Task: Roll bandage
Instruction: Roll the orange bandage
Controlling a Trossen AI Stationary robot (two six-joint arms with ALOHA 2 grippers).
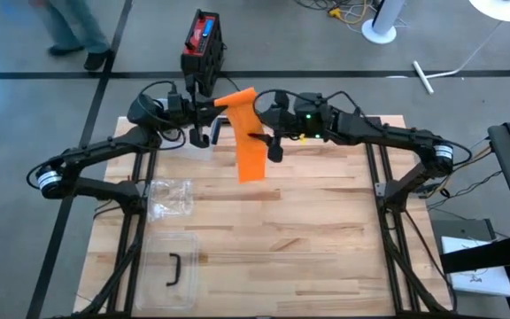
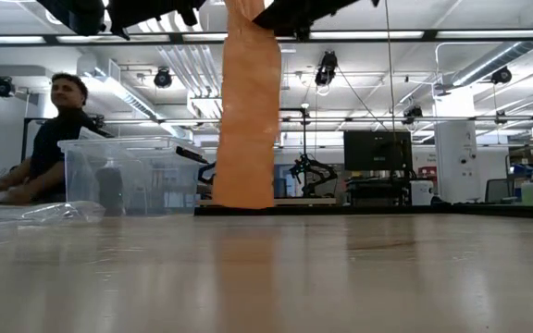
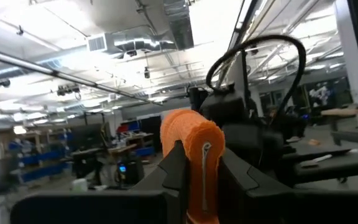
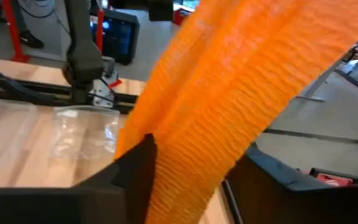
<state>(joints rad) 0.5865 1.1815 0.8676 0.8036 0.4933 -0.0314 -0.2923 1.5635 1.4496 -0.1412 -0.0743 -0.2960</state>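
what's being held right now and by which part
The left gripper pinches the orange bandage at its rolled top end; the right gripper stands open around the hanging strip.

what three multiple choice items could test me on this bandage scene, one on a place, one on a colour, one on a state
1. Where is the clear bin?
A. table's far left corner
B. far right corner
C. on the floor

2. What colour is the bandage?
A. white
B. orange
C. blue

3. How is the bandage?
A. fully rolled on the table
B. hanging as a strip between both grippers
C. inside the bin

Key: 1 A, high view shows it far left. 2 B, orange in every view. 3 B, left gripper clamps it, strip passes through right gripper.
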